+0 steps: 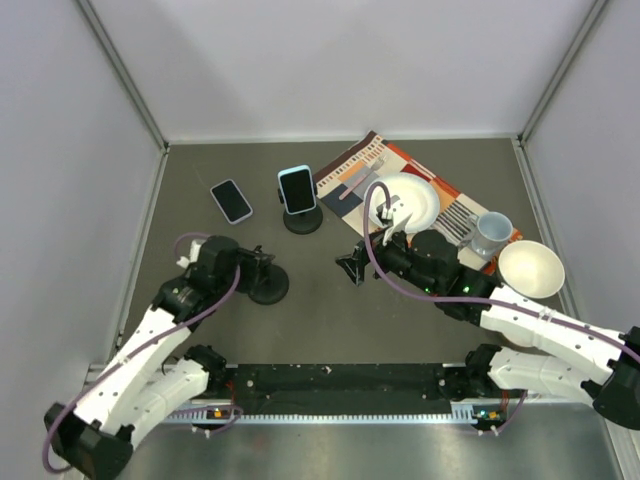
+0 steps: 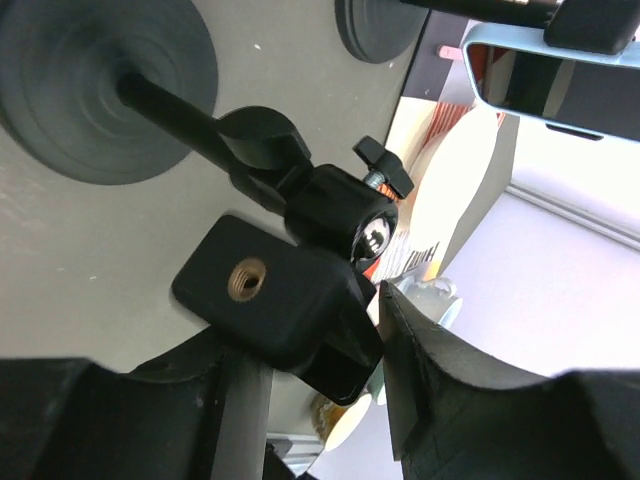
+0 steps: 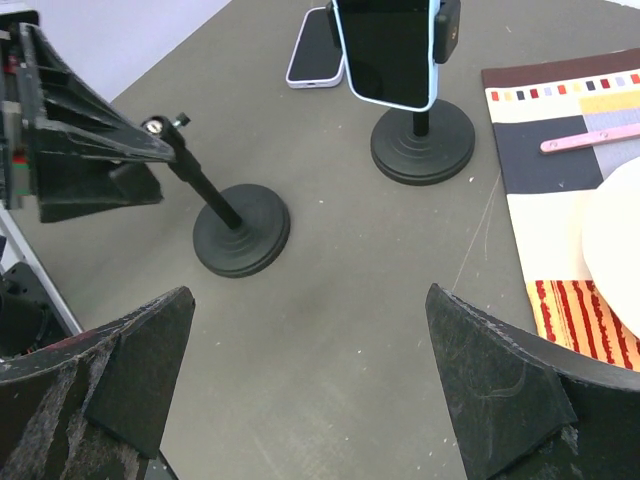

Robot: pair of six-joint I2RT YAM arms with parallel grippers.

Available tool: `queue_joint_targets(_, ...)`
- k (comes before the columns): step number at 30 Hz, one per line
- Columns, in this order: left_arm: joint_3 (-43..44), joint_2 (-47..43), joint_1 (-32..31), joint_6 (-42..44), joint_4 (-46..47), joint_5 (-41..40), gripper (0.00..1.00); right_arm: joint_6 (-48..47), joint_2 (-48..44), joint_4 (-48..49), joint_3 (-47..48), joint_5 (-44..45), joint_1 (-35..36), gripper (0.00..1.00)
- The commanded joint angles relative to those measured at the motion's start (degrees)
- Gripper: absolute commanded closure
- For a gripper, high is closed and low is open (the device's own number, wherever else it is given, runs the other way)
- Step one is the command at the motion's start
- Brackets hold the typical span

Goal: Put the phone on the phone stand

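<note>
Steadying the empty phone stand by its head, my left hand is clamped on it, likely so it won't tip; my right hand hangs wide, empty. The phone lies flat on the bench, far left.

A phone with a dark screen and a pale rim lies flat and face up on the worktop, at about 10 o'clock from its centre, with its long axis running 11 to 5. Near it, at its 3 o'clock, a second phone in a light blue case stands upright, clamped in a black round-based stand. The empty phone stand, also black and round-based, sits near 9 o'clock. Its thin stem ends in a ball joint and a block with a brass threaded hole. The block is held between the jaws of the left gripper.
</note>
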Motion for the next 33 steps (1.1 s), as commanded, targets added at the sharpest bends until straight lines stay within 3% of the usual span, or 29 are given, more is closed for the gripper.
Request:
queue_joint_targets(1,1.6,5.5,-6.1,-7.0,9.5,-6.1,0.66,-1.1,0.3,2.7,-0.4,1.3,-0.6,0.01)
queue_joint_targets(3,1.9,5.1,-8.1,-5.9,10.8,-8.9,0.41,-1.3,0.4,2.6,-0.5,1.7,-0.5,0.01)
queue_joint_targets(4,2.1,4.4,-8.3,-4.9,11.7,-9.4,0.18,-1.3,0.4,2.6,-0.5,1.7,-0.5,0.01)
queue_joint_targets(5,2.7,3.9,-8.5,-3.7,11.9,-9.9,0.1,-1.4,0.4,2.7,-0.6,1.4,-0.5,0.01)
queue_joint_targets(8,3.3,0.8,-8.6,0.9,11.8,-10.3,0.02,-1.6,1.5,3.6,-0.7,-0.6,-0.5,0.01)
queue_joint_targets(14,-0.7,-10.5,-8.5,10.6,9.8,-10.5,0.02,-2.0,5.5,6.9,-0.8,-7.5,-0.5,0.05)
queue_joint_targets(19,-3.2,-29.6,-8.5,23.3,5.8,-17.8,0.02,-1.2,10.2,11.7,0.3,-10.8,1.0,0.23)
queue_joint_targets(22,-1.1,-35.8,-8.5,28.8,1.0,-22.5,0.02,-1.4,15.1,11.3,4.3,-10.1,4.4,0.23)
queue_joint_targets(28,10.1,-28.0,-8.6,39.0,-8.5,-23.6,0.02,1.1,25.4,11.6,12.7,-9.3,7.6,0.13)
queue_joint_targets(33,14.4,-19.2,-8.5,42.9,-9.9,-19.8,0.02,-0.7,31.8,12.9,18.2,-10.4,7.8,0.18)
